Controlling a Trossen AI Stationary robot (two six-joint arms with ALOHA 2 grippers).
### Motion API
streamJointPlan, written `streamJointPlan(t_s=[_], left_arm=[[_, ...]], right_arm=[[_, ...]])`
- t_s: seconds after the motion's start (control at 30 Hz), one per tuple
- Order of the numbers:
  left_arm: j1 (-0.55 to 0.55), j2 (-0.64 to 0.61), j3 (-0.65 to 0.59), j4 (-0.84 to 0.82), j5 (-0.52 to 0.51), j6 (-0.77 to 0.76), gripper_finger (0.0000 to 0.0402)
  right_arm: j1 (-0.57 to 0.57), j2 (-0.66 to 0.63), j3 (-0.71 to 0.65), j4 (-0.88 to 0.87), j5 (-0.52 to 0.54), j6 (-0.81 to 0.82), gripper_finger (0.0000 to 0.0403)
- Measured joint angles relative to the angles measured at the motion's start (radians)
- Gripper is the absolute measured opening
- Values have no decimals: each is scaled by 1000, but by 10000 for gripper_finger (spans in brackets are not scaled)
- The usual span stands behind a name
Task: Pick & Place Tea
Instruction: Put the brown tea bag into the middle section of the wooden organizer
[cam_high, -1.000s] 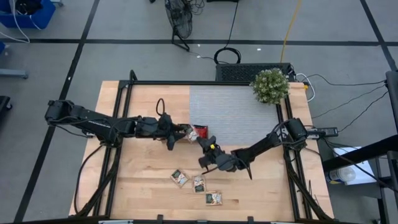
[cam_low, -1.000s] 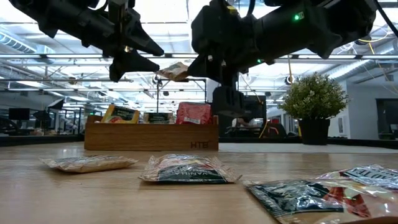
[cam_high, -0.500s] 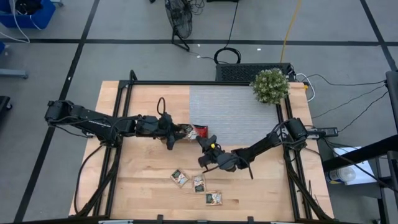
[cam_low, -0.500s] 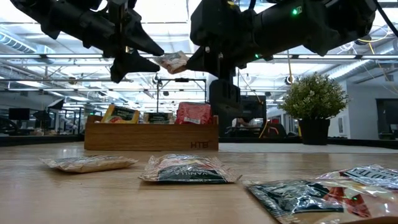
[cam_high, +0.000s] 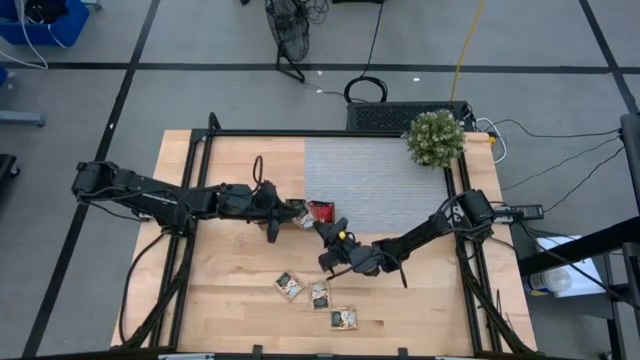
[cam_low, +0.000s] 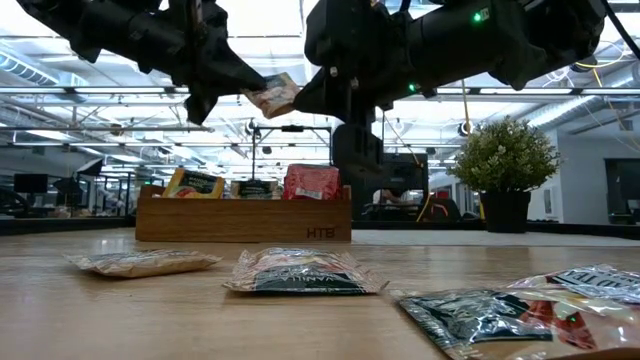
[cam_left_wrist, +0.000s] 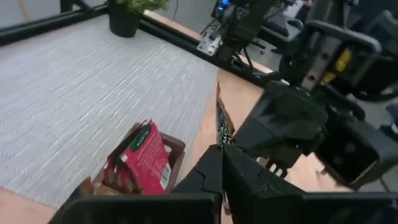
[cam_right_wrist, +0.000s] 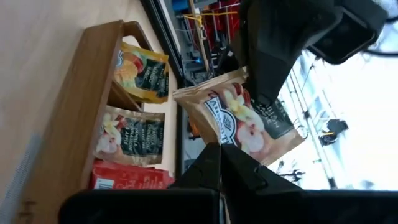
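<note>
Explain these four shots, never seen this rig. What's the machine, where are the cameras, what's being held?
It is a robot with two dark arms working at a wooden table. Each arm ends in a two-finger end effector.

One picture looks straight down from above. One looks level across the table top. The other two come from small cameras on each arm's wrist, looking past that arm's own fingers.

At the back stands a wooden tray with tea sachets upright in its compartments, and beside it a potted plant. Three loose sachets lie flat at the front of the table.

In the air above the tray, the left end effector and the right end effector are both shut on one sachet. It looks like a handover from one arm to the other.
</note>
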Motion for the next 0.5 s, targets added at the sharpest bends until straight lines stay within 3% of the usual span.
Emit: streamJointPlan(t_s=[0.23, 0.5], left_arm=[[-24, -34, 13, -55, -20, 154, 4], [-33, -65, 104, -385, -56, 353, 2]], right_arm=[[24, 0, -1, -3, 55, 272, 0], [113, -46, -95, -24, 110, 551, 0]])
